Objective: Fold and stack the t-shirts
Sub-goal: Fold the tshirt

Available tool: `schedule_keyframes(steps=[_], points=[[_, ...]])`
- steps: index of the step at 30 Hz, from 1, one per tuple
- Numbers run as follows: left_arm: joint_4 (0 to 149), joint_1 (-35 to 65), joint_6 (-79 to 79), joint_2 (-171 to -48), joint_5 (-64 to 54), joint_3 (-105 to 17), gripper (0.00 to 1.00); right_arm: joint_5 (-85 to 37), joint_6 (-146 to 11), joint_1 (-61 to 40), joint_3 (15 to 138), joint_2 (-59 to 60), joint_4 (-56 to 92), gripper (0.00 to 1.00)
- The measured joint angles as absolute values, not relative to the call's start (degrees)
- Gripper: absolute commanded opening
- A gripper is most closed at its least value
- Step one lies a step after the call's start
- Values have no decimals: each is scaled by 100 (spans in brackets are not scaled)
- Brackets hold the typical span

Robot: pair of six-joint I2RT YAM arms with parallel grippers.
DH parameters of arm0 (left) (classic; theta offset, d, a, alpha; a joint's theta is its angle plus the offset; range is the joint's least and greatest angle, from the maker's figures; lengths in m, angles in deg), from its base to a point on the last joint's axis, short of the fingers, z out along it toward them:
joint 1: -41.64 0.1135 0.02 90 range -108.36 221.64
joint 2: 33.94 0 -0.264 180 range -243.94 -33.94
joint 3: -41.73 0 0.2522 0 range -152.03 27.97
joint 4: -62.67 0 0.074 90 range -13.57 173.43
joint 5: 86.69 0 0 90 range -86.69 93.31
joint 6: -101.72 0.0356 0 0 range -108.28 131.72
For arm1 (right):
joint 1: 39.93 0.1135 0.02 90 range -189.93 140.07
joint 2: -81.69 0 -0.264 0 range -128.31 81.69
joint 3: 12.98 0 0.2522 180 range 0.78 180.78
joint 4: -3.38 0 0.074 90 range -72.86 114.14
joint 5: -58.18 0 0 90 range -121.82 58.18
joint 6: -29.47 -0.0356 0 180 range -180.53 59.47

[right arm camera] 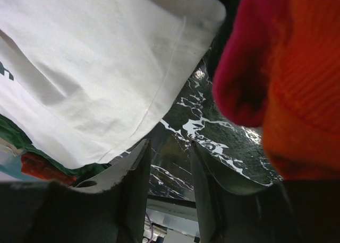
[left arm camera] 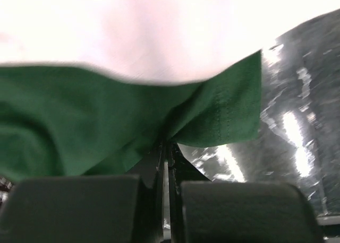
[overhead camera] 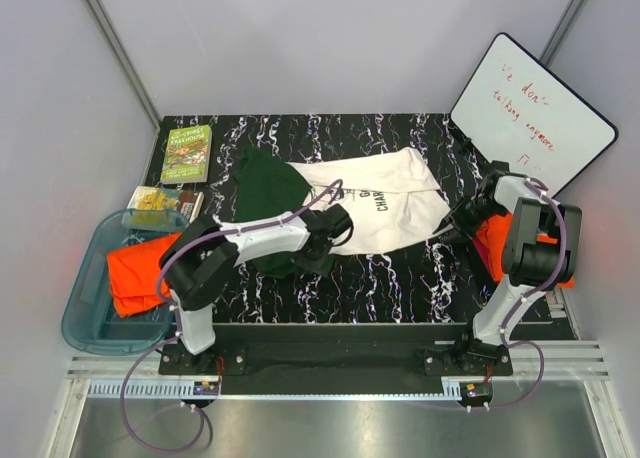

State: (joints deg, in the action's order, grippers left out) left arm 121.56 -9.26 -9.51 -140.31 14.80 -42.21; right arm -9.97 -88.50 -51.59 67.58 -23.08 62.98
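Folding seems only started: left gripper (left arm camera: 166, 147) pinches the green t-shirt beside the cream one; right gripper (right arm camera: 167, 163), half open and empty, has an orange t-shirt (right arm camera: 297, 94) just beside it.

I see the black marbled counter (overhead camera: 400, 278) carrying the cream t-shirt (overhead camera: 400, 218) and a green t-shirt spread mid-surface, a green book (overhead camera: 187, 153) at its far left corner and an orange t-shirt (overhead camera: 492, 246) near its right edge.

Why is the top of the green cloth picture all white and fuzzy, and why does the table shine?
Left wrist view: the cream shirt is washed out to plain white, the green t-shirt blurs from closeness, and glare streaks the table. Right wrist view: the orange shirt is a soft, out-of-focus blob. Top view: even light, everything sharp.
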Motion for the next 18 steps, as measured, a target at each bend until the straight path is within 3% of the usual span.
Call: schedule_keyframes(steps=[14, 17, 18], points=[[13076, -882, -1469, -11753, 2064, -3936, 0, -873, -9414, -5159, 7442, -3219, 6021, 42], [13327, -840, -1651, -11412, 2166, -3869, 0, -866, -9497, -5159, 7552, -3300, 5959, 38], [13388, -827, -1699, -11310, 2188, -3847, 0, -858, -9519, -5157, 7576, -3324, 5935, 28]])
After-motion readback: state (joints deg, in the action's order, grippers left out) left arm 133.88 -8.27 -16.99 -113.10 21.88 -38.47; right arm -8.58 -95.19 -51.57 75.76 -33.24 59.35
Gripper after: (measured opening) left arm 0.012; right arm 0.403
